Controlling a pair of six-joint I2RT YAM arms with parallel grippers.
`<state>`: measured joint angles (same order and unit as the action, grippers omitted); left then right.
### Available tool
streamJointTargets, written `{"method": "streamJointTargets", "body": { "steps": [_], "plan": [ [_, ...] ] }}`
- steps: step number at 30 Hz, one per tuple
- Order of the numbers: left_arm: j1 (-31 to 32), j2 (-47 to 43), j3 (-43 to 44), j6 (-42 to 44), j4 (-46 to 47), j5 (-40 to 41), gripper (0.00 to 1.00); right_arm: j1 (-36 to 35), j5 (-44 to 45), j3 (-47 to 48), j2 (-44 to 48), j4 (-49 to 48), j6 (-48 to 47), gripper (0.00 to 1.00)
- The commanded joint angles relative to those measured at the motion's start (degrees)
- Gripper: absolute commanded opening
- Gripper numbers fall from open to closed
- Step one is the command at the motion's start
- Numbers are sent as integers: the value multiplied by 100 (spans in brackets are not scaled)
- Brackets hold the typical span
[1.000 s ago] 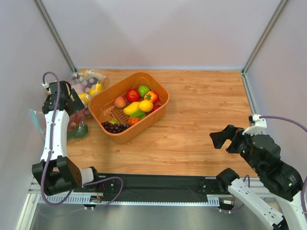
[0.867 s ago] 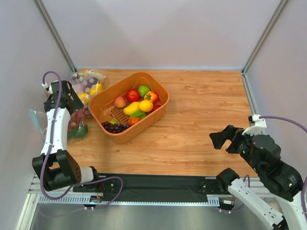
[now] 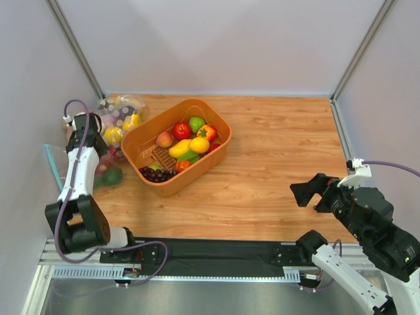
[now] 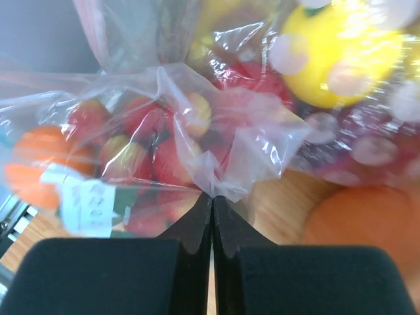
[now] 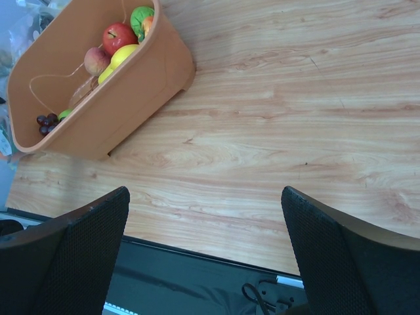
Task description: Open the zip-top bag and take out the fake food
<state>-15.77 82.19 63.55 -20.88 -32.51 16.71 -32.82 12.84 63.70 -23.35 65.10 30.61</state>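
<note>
The zip-top bag [image 3: 105, 169] lies at the table's left edge, its teal strip [image 3: 49, 164] toward the wall. Fake food shows through the clear plastic: an orange [image 4: 36, 164], red strawberry pieces [image 4: 164, 157] and a dark green fruit [image 3: 113, 176]. My left gripper [image 3: 100, 152] is down on the bag. In the left wrist view its jaws [image 4: 211, 197] are shut on a pinched fold of the bag's plastic [image 4: 216, 177]. My right gripper [image 3: 306, 193] hovers open over the table's near right, nothing between its fingers [image 5: 205, 197].
An orange basket [image 3: 141, 141] with produce and purple grapes stands right of the bag, also seen in the right wrist view [image 5: 131, 85]. A second clear bag [image 3: 121, 111] holding a yellow piece [image 4: 341, 52] lies behind the zip-top bag, at the back left.
My left gripper has shut on a fold of the bag, and its wrist has shifted slightly. The right arm drifted a little right and toward the near edge, still open.
</note>
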Motion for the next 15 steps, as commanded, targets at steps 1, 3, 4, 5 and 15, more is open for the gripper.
{"method": "streamJointTargets", "body": {
  "steps": [1,3,4,5,15],
  "plan": [
    [47,-1236,-53,163,149,-344,0,12,-27,186,50,117,41,100],
    [170,-1696,-166,295,157,-160,0,3,-36,204,15,126,33,100],
    [171,-2124,-237,295,166,-159,0,3,-36,213,-2,126,24,100],
    [171,-2320,-368,278,184,-220,0,3,-45,230,-37,134,6,100],
    [215,-3867,-292,252,-202,-36,0,4,-124,257,-143,170,-29,100]
  ]
}}
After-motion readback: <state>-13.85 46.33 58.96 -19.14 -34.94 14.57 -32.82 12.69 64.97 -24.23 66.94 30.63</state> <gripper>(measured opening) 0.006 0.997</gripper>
